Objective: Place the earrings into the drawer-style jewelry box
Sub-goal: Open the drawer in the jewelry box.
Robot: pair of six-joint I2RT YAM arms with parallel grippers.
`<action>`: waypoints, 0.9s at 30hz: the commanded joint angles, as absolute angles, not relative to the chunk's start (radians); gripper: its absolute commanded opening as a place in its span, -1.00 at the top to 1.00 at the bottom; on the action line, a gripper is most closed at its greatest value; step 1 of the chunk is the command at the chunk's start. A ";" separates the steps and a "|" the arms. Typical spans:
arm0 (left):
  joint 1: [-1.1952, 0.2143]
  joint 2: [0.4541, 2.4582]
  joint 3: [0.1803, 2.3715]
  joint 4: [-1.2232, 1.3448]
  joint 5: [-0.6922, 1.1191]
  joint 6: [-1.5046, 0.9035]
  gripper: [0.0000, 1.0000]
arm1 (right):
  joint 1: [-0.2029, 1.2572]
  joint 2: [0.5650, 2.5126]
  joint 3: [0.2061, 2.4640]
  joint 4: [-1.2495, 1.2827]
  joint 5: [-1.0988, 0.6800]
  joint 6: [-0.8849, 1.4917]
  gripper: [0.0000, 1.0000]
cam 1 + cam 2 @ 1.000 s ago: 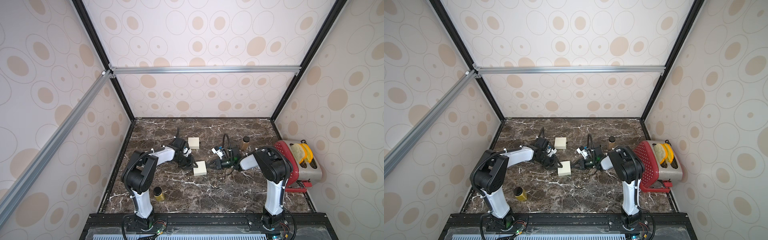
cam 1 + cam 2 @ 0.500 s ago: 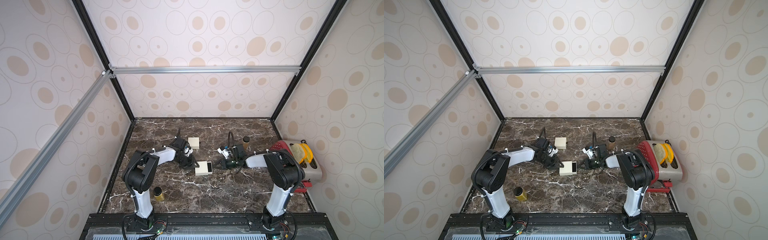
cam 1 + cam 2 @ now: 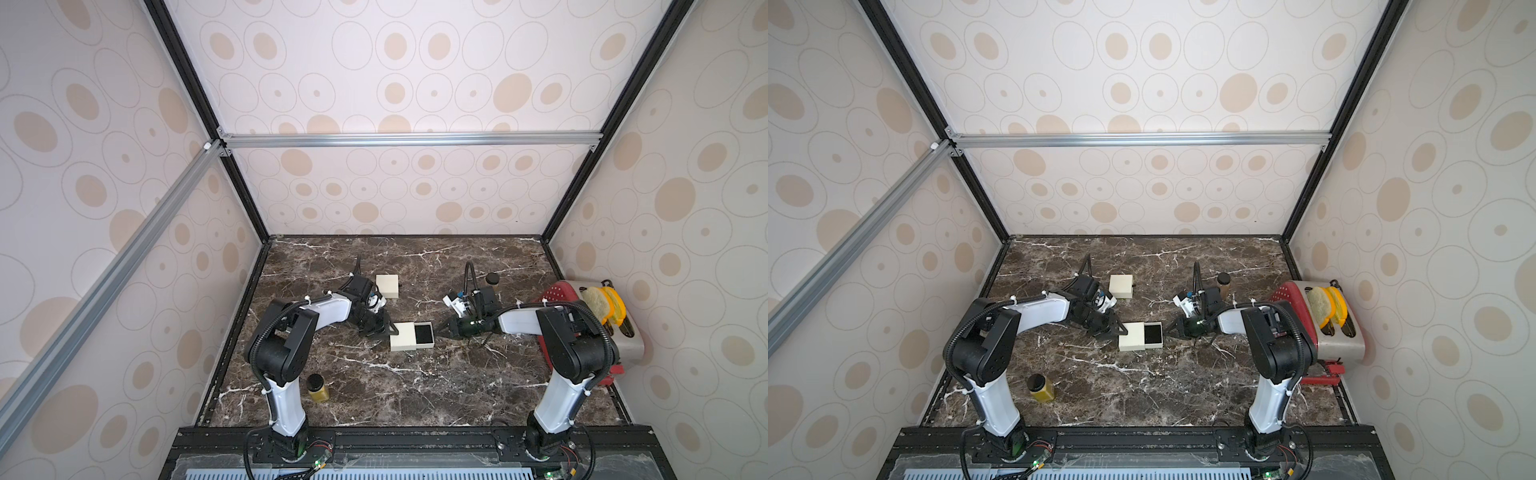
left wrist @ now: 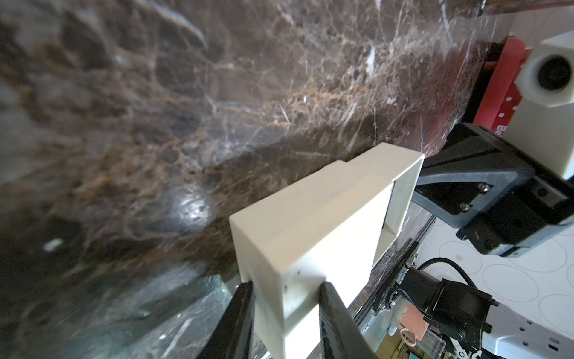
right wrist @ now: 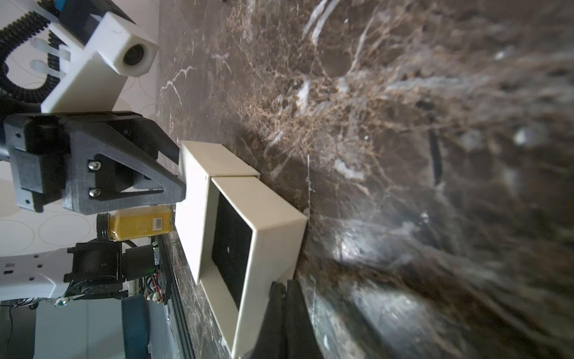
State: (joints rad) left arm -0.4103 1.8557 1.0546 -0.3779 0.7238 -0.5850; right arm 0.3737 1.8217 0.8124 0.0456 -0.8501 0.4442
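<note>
- A sharp-edged cream drawer-style jewelry box (image 3: 402, 337) lies at frame centre on the veined brown marble tabletop (image 3: 415, 386), its black-lined drawer (image 3: 424, 333) open to the right.
- The left gripper (image 3: 392, 328), arm stretched low, pinches the sleeve's closed end between narrow black fingers (image 4: 239, 314).
- The right gripper (image 3: 441, 328), laid level, has its fingers pressed together just beside the drawer front.
- The earrings are too small to make out.
- A yellow jar (image 5: 139, 223) bears a barcode label; its print is unreadable.

2 white arms (image 3: 332, 309), black joints (image 3: 282, 349), cables (image 3: 469, 274)
</note>
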 commanded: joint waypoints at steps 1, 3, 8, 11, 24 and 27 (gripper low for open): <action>-0.405 1.942 1.005 -0.499 0.514 -0.562 0.31 | 0.358 1.804 0.806 0.002 -0.815 0.411 1.00; -0.405 1.942 1.006 -0.499 0.514 -0.561 0.31 | 0.356 1.805 0.806 -0.001 -0.812 0.407 1.00; -0.405 1.941 1.006 -0.499 0.515 -0.560 0.31 | 0.348 1.801 0.809 -0.011 -0.811 0.398 1.00; -0.406 1.939 1.006 -0.499 0.514 -0.560 0.30 | 0.348 1.798 0.811 -0.019 -0.809 0.392 1.00; -0.406 1.939 1.009 -0.497 0.515 -0.558 0.28 | 0.347 1.799 0.829 -0.038 -0.809 0.376 1.00; -0.405 1.939 1.012 -0.500 0.514 -0.556 0.27 | 0.347 1.801 0.835 -0.049 -0.806 0.369 1.00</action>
State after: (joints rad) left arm -0.4103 1.8572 1.0554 -0.3794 0.7273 -0.5800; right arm 0.3622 1.8198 0.8207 0.0048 -0.8394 0.4015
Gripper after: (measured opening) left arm 0.366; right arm 0.048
